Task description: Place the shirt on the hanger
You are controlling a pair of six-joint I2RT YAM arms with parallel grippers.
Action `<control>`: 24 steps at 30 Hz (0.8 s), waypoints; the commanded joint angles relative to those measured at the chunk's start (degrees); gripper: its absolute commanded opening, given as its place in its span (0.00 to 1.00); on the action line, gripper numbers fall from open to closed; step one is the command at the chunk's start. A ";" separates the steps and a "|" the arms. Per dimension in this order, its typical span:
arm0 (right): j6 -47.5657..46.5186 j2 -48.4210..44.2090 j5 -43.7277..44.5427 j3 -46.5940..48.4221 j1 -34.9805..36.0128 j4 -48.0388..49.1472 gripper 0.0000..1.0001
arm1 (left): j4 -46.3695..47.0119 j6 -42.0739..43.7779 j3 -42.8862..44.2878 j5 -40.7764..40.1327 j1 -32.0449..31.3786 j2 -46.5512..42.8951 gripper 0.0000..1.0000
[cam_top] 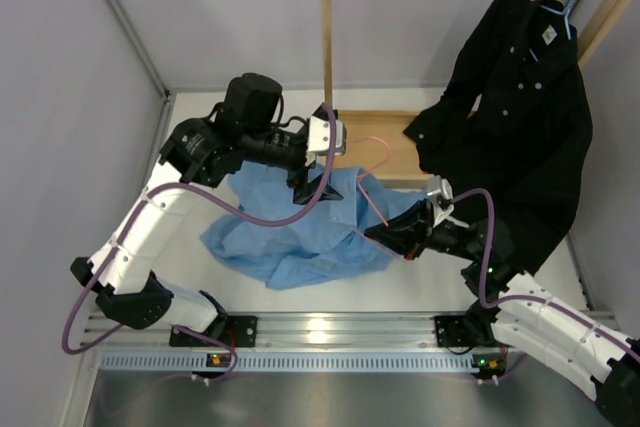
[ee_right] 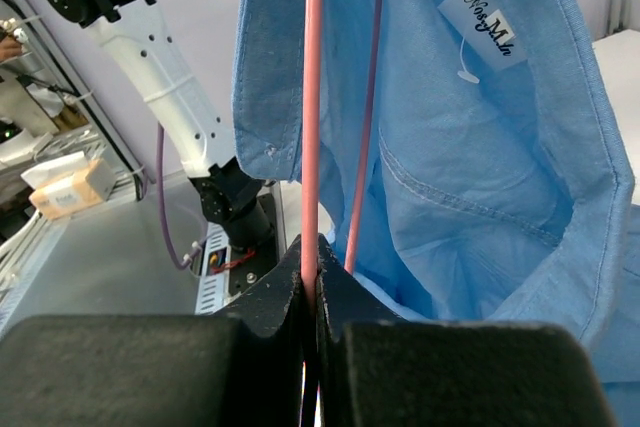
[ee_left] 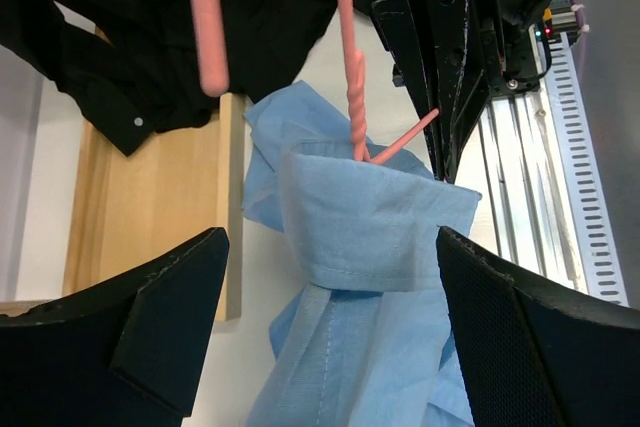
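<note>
The right gripper (ee_right: 312, 272) pinches the pink wire hanger (ee_right: 312, 97); the crumpled light blue shirt (ee_left: 380, 217) hangs between the wide-spread fingers of the left gripper (ee_left: 330, 237).

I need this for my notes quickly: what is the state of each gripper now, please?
Left gripper: open, holding nothing.
Right gripper: closed on the pink hanger.

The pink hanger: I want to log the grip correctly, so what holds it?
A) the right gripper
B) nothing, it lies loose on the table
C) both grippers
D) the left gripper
A: in the right wrist view the right gripper is shut on the hanger wire, while the left gripper stands open over the shirt.
</note>
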 commanded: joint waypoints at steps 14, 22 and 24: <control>-11.69 -2.14 -7.62 4.36 1.18 -3.86 0.00 | -2.50 -7.84 -4.06 3.78 -0.04 0.53 0.72; -14.60 -3.11 -7.18 6.03 1.18 -8.88 0.00 | -2.95 -5.29 -8.37 5.71 -0.04 -2.28 0.62; -14.69 -2.93 -7.35 6.39 1.18 -9.06 0.00 | -3.12 -4.60 -9.34 6.77 -0.12 -2.81 0.59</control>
